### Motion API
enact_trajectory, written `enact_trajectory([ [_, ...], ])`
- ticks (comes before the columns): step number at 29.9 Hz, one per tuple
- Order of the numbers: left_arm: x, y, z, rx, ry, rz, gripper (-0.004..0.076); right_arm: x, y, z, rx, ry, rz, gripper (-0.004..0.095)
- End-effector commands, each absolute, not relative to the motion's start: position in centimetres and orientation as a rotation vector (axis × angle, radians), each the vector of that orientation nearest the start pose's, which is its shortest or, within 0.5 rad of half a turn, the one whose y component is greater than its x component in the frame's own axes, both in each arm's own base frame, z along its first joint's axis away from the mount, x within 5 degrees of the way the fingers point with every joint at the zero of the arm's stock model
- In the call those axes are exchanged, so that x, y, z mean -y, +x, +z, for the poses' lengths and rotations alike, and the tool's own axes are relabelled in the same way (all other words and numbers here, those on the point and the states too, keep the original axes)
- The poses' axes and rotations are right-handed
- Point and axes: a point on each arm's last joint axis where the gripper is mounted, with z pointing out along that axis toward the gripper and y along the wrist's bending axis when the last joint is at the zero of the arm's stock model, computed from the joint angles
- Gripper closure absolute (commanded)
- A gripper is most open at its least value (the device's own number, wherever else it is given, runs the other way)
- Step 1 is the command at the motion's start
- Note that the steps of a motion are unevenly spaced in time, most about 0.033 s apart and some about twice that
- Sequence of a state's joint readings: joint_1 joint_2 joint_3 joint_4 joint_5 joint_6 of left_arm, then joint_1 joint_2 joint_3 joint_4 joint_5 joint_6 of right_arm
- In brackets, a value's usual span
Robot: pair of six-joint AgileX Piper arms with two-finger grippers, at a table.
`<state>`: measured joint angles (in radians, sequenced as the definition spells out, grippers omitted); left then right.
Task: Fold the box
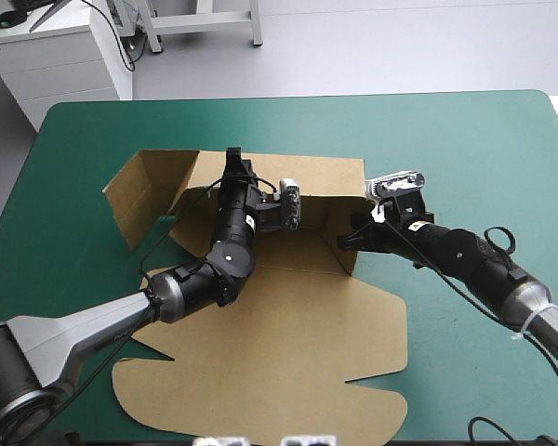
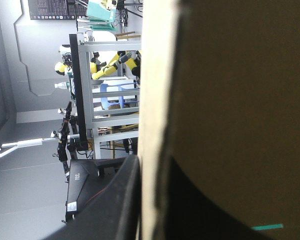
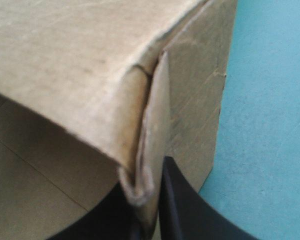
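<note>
**A:** The box point(image 1: 288, 353) sits mid-table point(image 1: 465, 139), with the lid flat toward 6 o'clock and the walls up toward 12. The flap point(image 1: 135, 195) at 10 o'clock is splayed out.

**B:** Yep. The left gripper point(image 1: 233, 160) is clamped on the back wall point(image 1: 316, 177), and the right gripper point(image 1: 346, 242) pinches the 3 o'clock corner where the layers meet.

**A:** Looks like a corner tuck. The robot should hold the left side steady with the wall upright. The right one should press slowly so the tab doesn't buckle.

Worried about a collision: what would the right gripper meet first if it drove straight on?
The box, whose wall it already grips; beyond that, probably the left arm, depth unclear.
</note>
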<state>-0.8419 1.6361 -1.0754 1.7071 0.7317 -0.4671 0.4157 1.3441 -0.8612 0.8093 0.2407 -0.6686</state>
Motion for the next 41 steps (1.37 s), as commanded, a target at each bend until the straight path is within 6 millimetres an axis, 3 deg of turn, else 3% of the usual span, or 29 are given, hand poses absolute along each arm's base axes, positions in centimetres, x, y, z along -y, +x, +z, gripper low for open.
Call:
enact_trajectory([
  [1,22.9,27.7,31.3,-1.203,1.374,1.006,0.0472,-13.2,25.8,30.2,-2.060,-0.379,0.528,0.0923],
  [4,22.9,27.7,31.2,-1.198,1.380,0.999,0.0277,-13.2,25.9,30.1,-2.062,-0.371,0.525,0.0924],
  [7,22.9,27.7,31.2,-1.200,1.378,0.997,0.0186,-13.2,26.3,29.7,-2.068,-0.357,0.514,0.0923],
  [11,23.1,27.2,31.6,-1.203,1.340,1.053,0.0187,-13.4,27.2,29.1,-2.076,-0.334,0.497,0.0923],
  [20,25.3,23.7,32.5,-1.152,1.263,1.142,0.0192,-14.3,30.2,29.8,-2.065,-0.315,0.505,0.0924],
  [23,25.9,22.6,32.7,-1.136,1.247,1.152,0.0240,-13.6,31.2,29.7,-2.096,-0.276,0.520,0.0924],
  [25,26.2,22.0,32.8,-1.117,1.250,1.171,0.0323,-12.8,31.7,29.7,-2.116,-0.265,0.525,0.0924],
  [30,27.0,20.9,32.9,-1.077,1.291,1.161,0.0725,-11.0,32.2,29.7,-2.155,-0.242,0.524,0.0923],
  [35,27.3,20.7,33.1,-1.229,1.373,0.910,0.0717,-11.0,32.3,30.4,-2.175,-0.296,0.508,0.0923],
  [41,26.3,21.7,36.3,-1.490,1.292,0.557,0.0717,-10.7,32.5,31.7,-2.216,-0.317,0.437,0.0923],
])
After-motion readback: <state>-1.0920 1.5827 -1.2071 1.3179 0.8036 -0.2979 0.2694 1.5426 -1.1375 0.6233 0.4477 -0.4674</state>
